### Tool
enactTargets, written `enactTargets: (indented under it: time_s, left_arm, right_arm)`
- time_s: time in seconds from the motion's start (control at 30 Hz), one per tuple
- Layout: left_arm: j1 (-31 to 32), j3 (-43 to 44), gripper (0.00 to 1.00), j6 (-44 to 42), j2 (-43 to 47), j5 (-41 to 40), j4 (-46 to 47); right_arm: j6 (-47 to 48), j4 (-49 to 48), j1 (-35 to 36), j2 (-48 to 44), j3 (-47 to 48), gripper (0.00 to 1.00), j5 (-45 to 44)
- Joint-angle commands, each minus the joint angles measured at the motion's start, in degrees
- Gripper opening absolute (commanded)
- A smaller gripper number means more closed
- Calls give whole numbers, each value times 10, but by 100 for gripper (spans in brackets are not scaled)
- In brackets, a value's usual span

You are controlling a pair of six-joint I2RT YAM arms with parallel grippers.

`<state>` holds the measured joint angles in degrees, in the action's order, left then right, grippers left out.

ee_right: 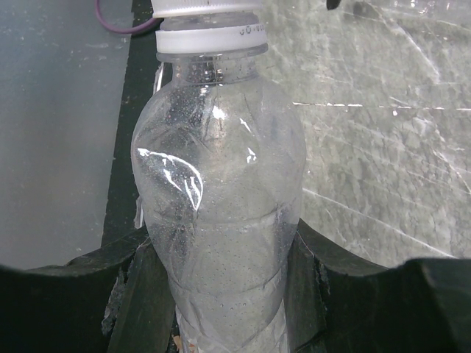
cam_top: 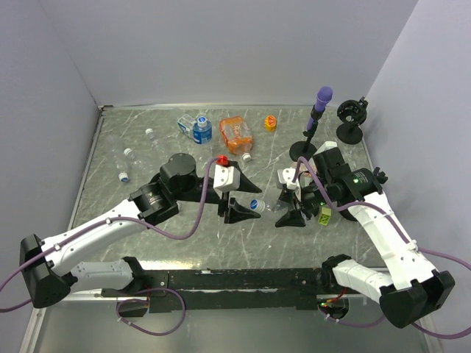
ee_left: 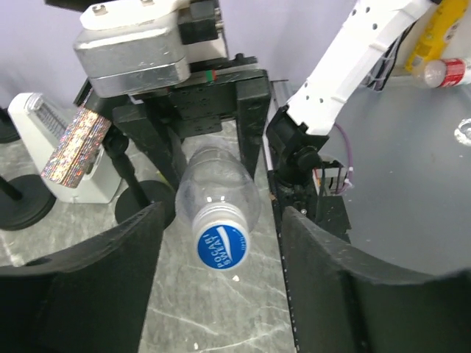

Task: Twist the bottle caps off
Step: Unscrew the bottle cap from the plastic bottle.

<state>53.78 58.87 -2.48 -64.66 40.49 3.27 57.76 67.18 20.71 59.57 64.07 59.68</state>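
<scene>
A clear bottle point(cam_top: 268, 208) lies level above the table between the two arms, and my right gripper point(cam_top: 291, 213) is shut on its body. In the right wrist view the bottle point(ee_right: 221, 191) fills the gap between the gripper point(ee_right: 221, 294) fingers, with its neck ring and cap point(ee_right: 208, 9) at the top edge. The blue-topped bottle cap point(ee_left: 222, 245) points at my left gripper point(ee_left: 221, 287). That gripper is open, and its fingers point(ee_left: 96, 279) stand on either side of the cap with a gap on each side. In the top view the left gripper point(cam_top: 241, 209) sits right at the cap point(cam_top: 254, 205).
Clear bottles with white caps point(cam_top: 129, 152) lie at the left of the table. Another clear bottle point(cam_top: 193, 125), an orange crushed bottle point(cam_top: 235, 134) and a yellow cap point(cam_top: 270, 123) are at the back. A purple-topped stand point(cam_top: 318, 110) and a black stand point(cam_top: 352, 118) are at the back right.
</scene>
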Motion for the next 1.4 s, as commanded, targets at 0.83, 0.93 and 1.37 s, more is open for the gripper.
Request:
enactTargets:
  time_s: [0.83, 0.93, 1.37]
  left_arm:
    - [-9, 27, 1, 66, 16, -84, -37]
    - [-36, 33, 1, 200, 18, -139, -13]
    - [-91, 182, 1, 588, -64, -295, -131]
  right_arm:
    - [-111, -73, -20, 25, 34, 0, -4]
    - [-165, -107, -20, 44, 61, 0, -46]
    - [-294, -185, -13, 117, 161, 0, -148]
